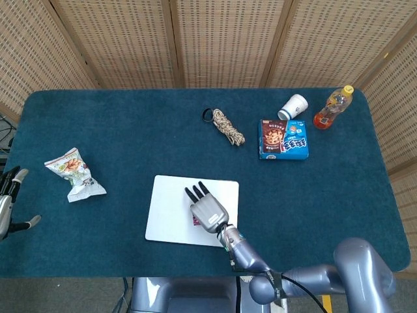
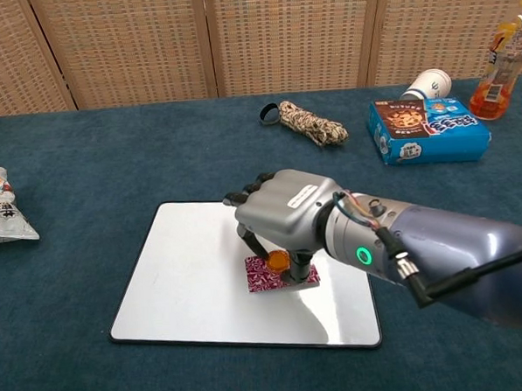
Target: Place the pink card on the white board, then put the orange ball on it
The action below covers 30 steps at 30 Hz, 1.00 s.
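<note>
**Q.** What does the right hand (image 2: 284, 216) show?

**A.** A grey metal-shelled hand, fingers curled downward, pinching the small smooth orange ball (image 2: 277, 261) beneath its palm. The ball hangs directly over the pink patterned card (image 2: 293, 276), a thin flat rectangle; whether ball and card are touching cannot be told. In the head view the hand (image 1: 208, 210) covers nearly all of the card and hides the ball.

**Q.** And the left hand?

**A.** The left hand (image 1: 8, 203) sits at the far left edge of the head view, over the table's edge, grasping nothing, fingers apart.

**Q.** How far along is the task?

**A.** The card lies flat on the glossy white rectangular board (image 2: 186, 269) with rounded corners and a thin dark rim, right of the board's centre, so the first step looks done. The second step appears to be at its close: the ball is over the card but not yet released. What remains, by judgement, is to set it down and let go gently, since a smooth round ball on a flat card may roll.

**Q.** What surrounds the board?

**A.** A dark teal felt-like tablecloth (image 1: 130, 130). At the left lies a crinkled snack bag (image 1: 73, 174); at the far side, a coiled speckled rope (image 1: 227, 128), a blue cardboard cookie box (image 1: 283, 139), a white paper cup (image 1: 293, 106) tipped on its side, and an orange-drink plastic bottle (image 1: 332, 109) at the far right.
</note>
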Motion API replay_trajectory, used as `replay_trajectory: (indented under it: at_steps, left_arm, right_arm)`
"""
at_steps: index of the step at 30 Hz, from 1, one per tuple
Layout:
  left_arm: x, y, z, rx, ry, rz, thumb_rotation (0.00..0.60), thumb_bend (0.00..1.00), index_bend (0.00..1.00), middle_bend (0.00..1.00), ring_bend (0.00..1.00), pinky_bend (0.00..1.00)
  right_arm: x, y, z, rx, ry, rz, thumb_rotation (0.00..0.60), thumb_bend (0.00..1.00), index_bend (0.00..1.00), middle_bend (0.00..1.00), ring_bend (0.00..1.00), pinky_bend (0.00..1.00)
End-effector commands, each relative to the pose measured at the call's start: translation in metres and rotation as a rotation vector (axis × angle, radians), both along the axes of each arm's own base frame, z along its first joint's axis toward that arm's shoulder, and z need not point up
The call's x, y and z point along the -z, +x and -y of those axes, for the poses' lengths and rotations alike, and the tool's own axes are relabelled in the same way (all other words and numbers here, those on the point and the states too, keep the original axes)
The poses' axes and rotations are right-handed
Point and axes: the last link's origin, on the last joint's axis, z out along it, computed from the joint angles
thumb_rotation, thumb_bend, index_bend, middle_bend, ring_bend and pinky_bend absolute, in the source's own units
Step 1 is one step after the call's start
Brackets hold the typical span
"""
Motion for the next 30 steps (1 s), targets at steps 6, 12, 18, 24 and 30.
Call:
replay_trajectory:
  at_steps: [6, 12, 18, 24, 30]
  left_arm:
    - [-0.003, -0.001, 0.000, 0.000, 0.001, 0.011, 0.600, 0.00, 0.00, 0.00, 0.00, 0.00]
    - [-0.004, -0.002, -0.001, -0.002, 0.003, 0.015, 0.600, 0.00, 0.00, 0.00, 0.00, 0.00]
    - [-0.003, -0.001, 0.000, 0.002, 0.002, 0.013, 0.600, 0.00, 0.00, 0.00, 0.00, 0.00]
    - [-0.005, -0.003, -0.001, -0.006, 0.008, 0.017, 0.600, 0.00, 0.00, 0.00, 0.00, 0.00]
    - [-0.006, -0.003, 0.000, -0.002, 0.010, 0.023, 0.600, 0.00, 0.00, 0.00, 0.00, 0.00]
  right_arm:
    - [0.006, 0.003, 0.002, 0.007, -0.020, -0.023, 0.600, 0.36, 0.48, 0.00, 0.00, 0.00]
    - [0.004, 0.001, 0.002, 0.021, -0.012, -0.031, 0.600, 0.35, 0.26, 0.00, 0.00, 0.00]
    - [-0.002, 0.003, 0.000, 0.023, -0.001, -0.020, 0.600, 0.34, 0.18, 0.00, 0.00, 0.00]
    - [-0.022, 0.004, 0.004, 0.032, -0.032, 0.020, 0.600, 0.34, 0.18, 0.00, 0.00, 0.00]
    - [-0.081, -0.017, 0.013, 0.025, -0.097, 0.111, 0.600, 0.31, 0.18, 0.00, 0.00, 0.00]
